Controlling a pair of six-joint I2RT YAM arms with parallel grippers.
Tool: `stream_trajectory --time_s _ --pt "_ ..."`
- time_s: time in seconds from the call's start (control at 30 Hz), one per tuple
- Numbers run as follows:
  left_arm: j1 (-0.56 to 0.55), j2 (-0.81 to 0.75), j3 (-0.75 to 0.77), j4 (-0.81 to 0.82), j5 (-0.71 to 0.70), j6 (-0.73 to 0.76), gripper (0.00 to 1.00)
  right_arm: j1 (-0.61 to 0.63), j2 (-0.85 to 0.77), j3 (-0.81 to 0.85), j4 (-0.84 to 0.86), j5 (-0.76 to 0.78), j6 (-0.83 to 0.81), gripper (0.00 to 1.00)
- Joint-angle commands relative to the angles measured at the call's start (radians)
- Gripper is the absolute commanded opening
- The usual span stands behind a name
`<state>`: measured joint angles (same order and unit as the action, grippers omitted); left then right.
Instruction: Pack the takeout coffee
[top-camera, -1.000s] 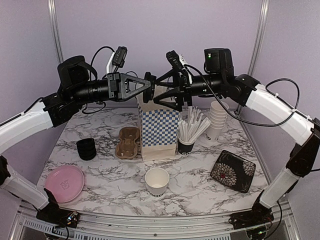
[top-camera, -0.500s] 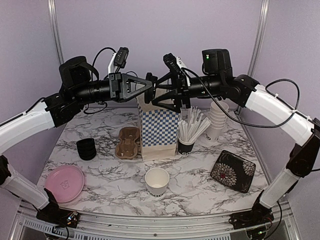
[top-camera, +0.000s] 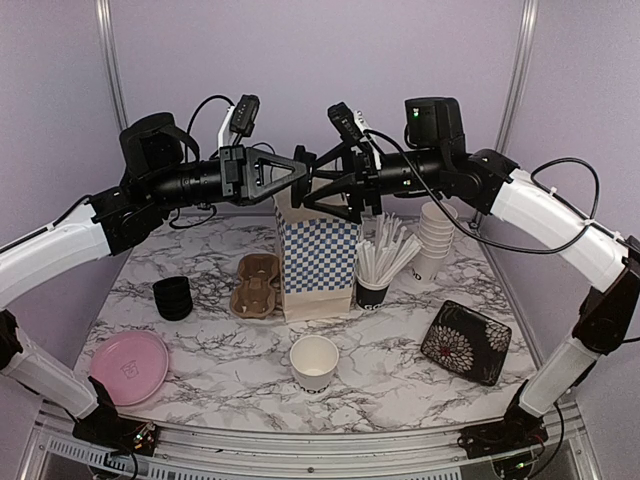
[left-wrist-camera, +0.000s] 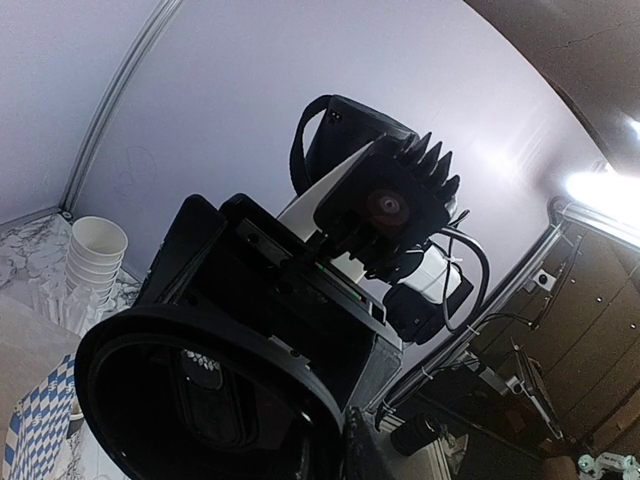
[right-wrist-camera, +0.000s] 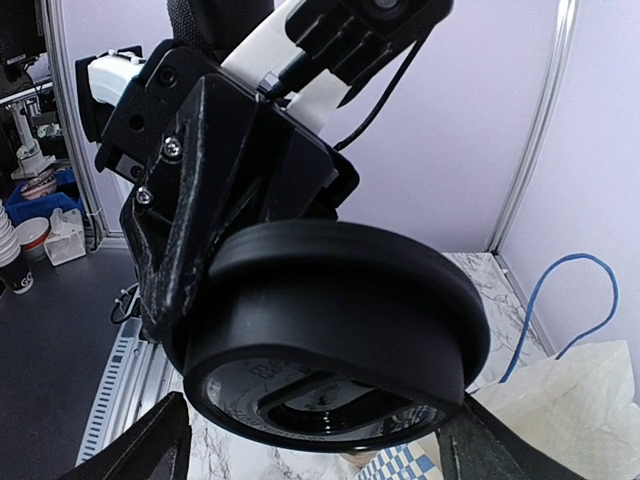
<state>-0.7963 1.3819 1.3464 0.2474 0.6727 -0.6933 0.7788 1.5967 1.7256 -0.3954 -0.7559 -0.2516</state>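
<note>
Top external: left gripper (top-camera: 297, 172) clamped on black lid (right-wrist-camera: 330, 300); right gripper (top-camera: 313, 186) spread wide either side, above checked bag (top-camera: 318, 255).

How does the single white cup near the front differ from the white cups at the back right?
The single cup stands alone; the stacked cups are nested in one column. The single cup is at front centre; the stacked cups are at the back right, beyond the straw cup. Both are white, upright and lidless.
</note>
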Motion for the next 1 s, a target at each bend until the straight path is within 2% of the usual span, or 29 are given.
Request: stream_trajectory --time_s 0.0,0.3,0.57,0.67,0.77,0.83,0.9,0.97 --pt "-0.011 0.011 0.015 0.044 0.001 -0.003 0.1 0.008 -0.006 0.035 0.056 -0.039 0.062 0.82" --pt "-0.016 0.015 0.013 0.046 -0.007 -0.004 0.12 0.007 -0.003 0.027 0.089 -0.063 0.12 0.81" --pt "-0.022 0.02 0.017 0.046 -0.008 -0.002 0.16 0.008 0.005 0.023 0.102 -0.036 0.145 0.7" --pt "-0.021 0.016 0.014 0.046 -0.014 0.002 0.26 0.008 0.0 0.01 0.102 -0.026 0.133 0.68" --pt "-0.021 -0.007 0.006 0.014 -0.047 0.021 0.47 0.005 -0.014 -0.018 0.089 -0.007 0.103 0.67" --pt "-0.021 -0.026 0.031 -0.096 -0.097 0.089 0.54 -0.004 -0.033 -0.046 0.068 0.005 0.066 0.67" --pt "-0.021 -0.057 0.058 -0.232 -0.159 0.176 0.58 -0.023 -0.057 -0.083 0.037 0.011 0.023 0.67" --pt "-0.022 -0.102 0.051 -0.373 -0.272 0.252 0.62 -0.054 -0.085 -0.122 0.0 0.004 -0.025 0.68"
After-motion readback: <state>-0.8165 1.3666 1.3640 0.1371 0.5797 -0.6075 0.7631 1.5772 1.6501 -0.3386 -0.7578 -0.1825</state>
